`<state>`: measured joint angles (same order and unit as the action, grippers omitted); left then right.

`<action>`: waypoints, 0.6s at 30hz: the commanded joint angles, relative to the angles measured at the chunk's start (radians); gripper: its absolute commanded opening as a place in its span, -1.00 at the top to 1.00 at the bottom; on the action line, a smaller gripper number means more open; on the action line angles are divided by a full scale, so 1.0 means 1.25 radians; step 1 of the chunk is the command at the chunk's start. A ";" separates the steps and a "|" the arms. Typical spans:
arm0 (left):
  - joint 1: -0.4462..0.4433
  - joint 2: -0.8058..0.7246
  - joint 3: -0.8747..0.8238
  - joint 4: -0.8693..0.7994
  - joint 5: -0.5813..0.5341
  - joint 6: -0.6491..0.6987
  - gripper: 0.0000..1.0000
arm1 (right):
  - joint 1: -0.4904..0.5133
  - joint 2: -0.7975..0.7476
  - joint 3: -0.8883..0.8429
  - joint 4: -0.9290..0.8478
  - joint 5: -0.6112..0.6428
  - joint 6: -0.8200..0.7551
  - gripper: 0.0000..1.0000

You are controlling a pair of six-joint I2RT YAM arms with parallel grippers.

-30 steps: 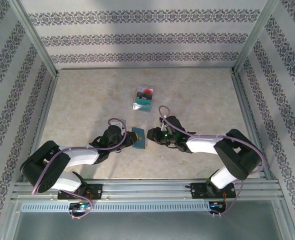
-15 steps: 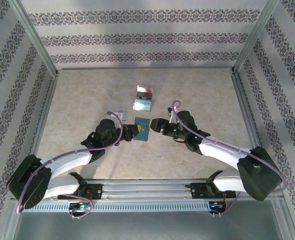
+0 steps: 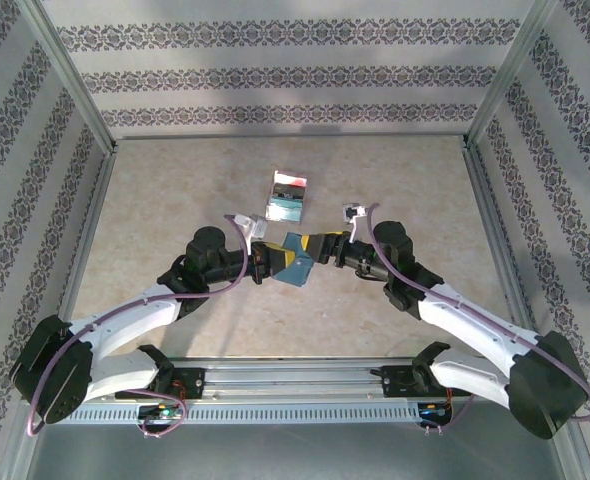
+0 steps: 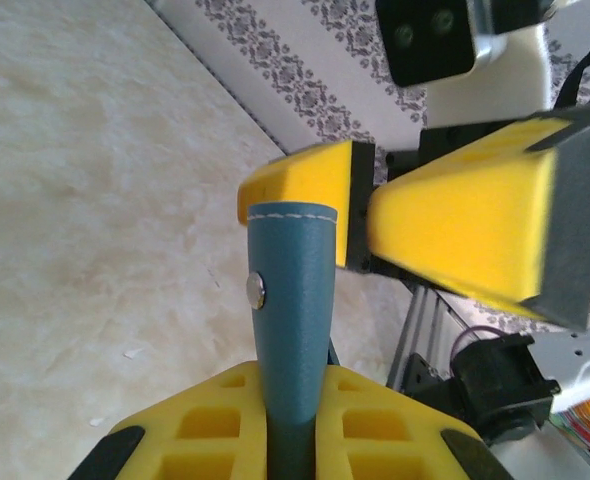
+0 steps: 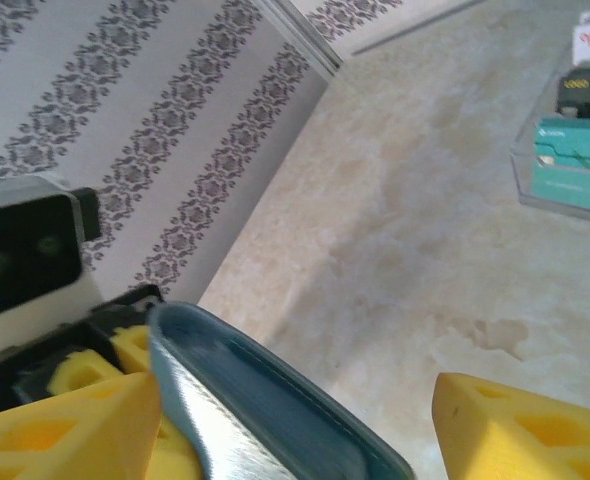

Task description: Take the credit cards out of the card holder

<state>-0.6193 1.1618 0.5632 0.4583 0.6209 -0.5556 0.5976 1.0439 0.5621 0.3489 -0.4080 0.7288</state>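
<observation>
The slate-blue card holder hangs over mid-table between both grippers. My left gripper is shut on it; in the left wrist view it stands edge-on between my yellow pads. My right gripper is open around the wallet's far end. In the right wrist view the card holder leans against one fingertip, with a wide gap to the other. A silvery face shows at its mouth; I cannot tell if it is a card. Teal-green, dark and red-and-white credit cards lie in a clear tray.
The clear tray sits on the marble-patterned table beyond the grippers. Patterned walls and metal frame rails enclose the table on three sides. Open tabletop lies left and right of the tray.
Both arms have stretched away from their bases. The card holder has moved a little farther out and to the right, and the right gripper has opened wider around its end.
</observation>
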 commanded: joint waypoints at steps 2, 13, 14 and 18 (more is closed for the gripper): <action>0.009 0.011 0.030 0.091 0.088 0.000 0.92 | 0.006 -0.030 0.010 0.030 -0.020 -0.025 -0.46; 0.009 0.027 0.016 0.187 0.101 -0.060 0.92 | 0.043 -0.006 0.020 0.038 -0.009 -0.033 -0.31; 0.009 0.027 0.014 0.195 0.094 -0.065 0.92 | 0.044 -0.008 0.018 0.040 -0.006 -0.032 -0.29; 0.010 0.039 0.010 0.229 0.087 -0.085 0.91 | 0.053 -0.018 0.008 0.055 0.005 -0.028 0.00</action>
<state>-0.6186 1.2037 0.5632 0.6060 0.7238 -0.6308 0.6506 1.0340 0.5625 0.3805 -0.4084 0.7063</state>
